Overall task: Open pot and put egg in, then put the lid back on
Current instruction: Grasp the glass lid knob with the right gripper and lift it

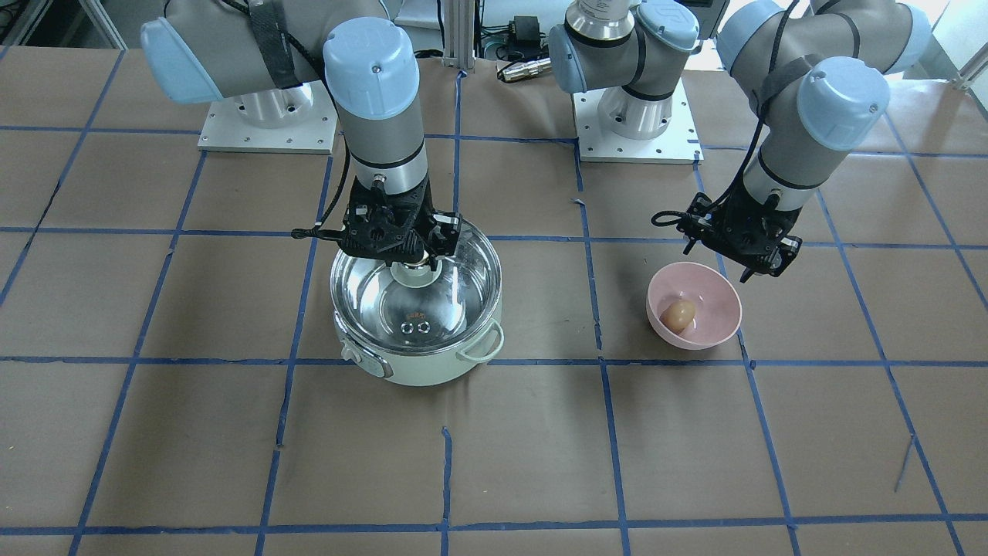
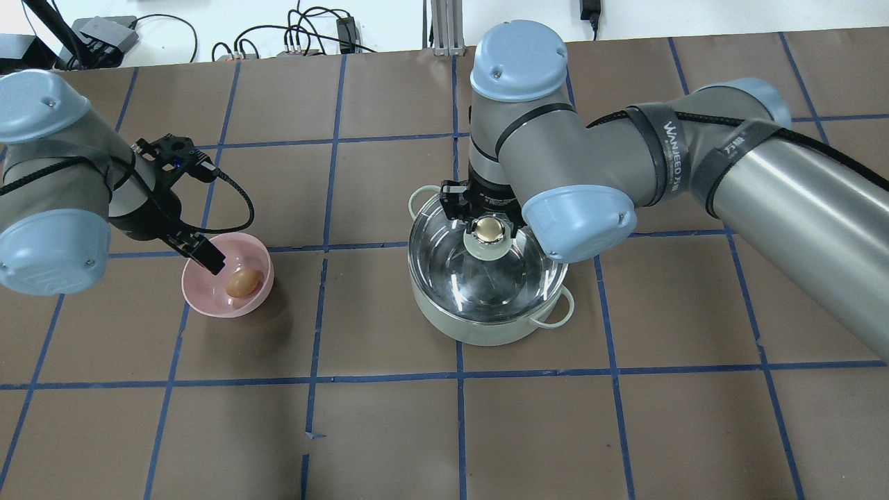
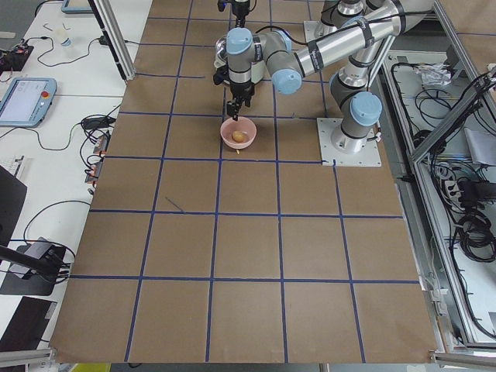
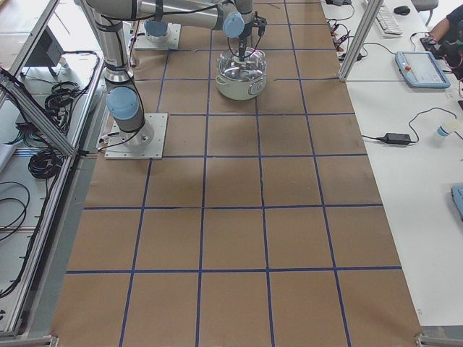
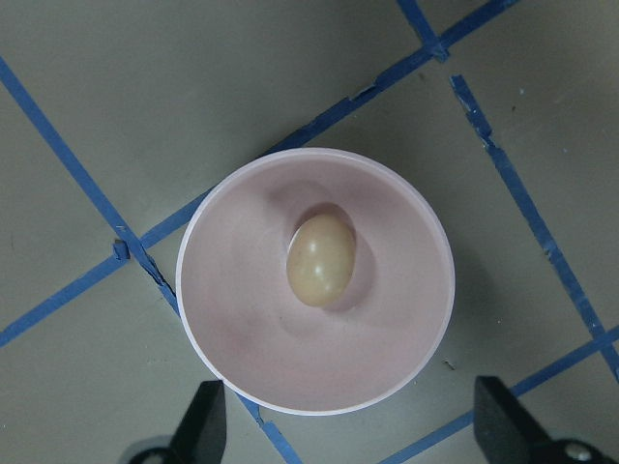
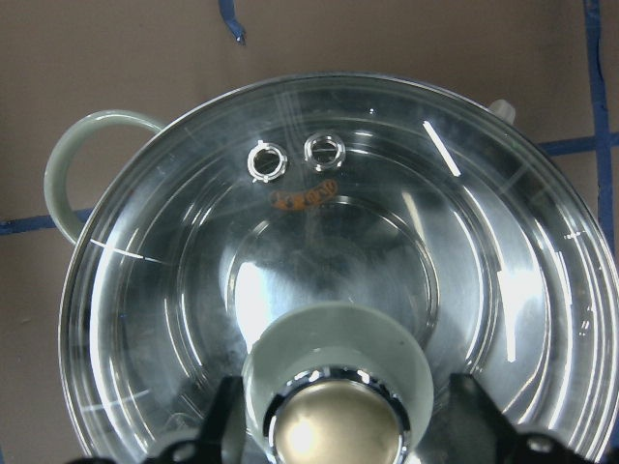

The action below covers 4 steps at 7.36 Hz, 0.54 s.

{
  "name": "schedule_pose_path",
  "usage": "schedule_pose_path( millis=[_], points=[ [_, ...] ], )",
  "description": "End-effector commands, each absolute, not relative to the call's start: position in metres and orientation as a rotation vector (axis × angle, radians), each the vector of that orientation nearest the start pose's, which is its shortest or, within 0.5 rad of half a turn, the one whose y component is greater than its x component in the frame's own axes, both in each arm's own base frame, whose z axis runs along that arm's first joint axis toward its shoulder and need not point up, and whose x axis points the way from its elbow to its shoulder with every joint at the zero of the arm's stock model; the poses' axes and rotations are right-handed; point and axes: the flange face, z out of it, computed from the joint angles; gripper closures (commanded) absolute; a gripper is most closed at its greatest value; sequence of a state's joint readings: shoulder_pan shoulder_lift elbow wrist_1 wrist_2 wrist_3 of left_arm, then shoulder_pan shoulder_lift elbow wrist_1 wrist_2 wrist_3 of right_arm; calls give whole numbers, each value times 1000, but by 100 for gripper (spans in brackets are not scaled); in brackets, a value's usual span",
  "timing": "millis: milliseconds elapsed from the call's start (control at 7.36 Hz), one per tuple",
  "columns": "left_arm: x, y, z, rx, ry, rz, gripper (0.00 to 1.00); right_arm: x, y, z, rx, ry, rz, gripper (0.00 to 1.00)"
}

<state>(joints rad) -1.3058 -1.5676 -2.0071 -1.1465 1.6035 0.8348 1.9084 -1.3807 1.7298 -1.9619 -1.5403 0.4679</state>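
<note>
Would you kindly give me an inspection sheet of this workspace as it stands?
Surface: table covered in brown paper with a blue tape grid.
Job's things: lid on the pot; egg lying apart from the pot.
Clutter: pink bowl, holding the egg.
Grippers: left gripper open above the bowl; right gripper straddles the lid's knob, grip unclear.
Cables: black cable loops off the left wrist.
Surroundings: teach pendant on a side bench.
</note>
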Motion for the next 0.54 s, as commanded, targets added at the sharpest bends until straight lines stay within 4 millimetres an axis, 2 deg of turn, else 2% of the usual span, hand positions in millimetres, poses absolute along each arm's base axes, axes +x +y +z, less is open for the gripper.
schedule_pose_path(
  millis=[0, 407],
  points=[
    [-8, -471, 311, 776, 3024, 28, 9, 311, -474, 346, 201, 3094, -27, 48],
    [-16, -459, 284, 773, 3010, -31, 9, 310, -479, 353, 191, 3091, -51, 52]
  ],
)
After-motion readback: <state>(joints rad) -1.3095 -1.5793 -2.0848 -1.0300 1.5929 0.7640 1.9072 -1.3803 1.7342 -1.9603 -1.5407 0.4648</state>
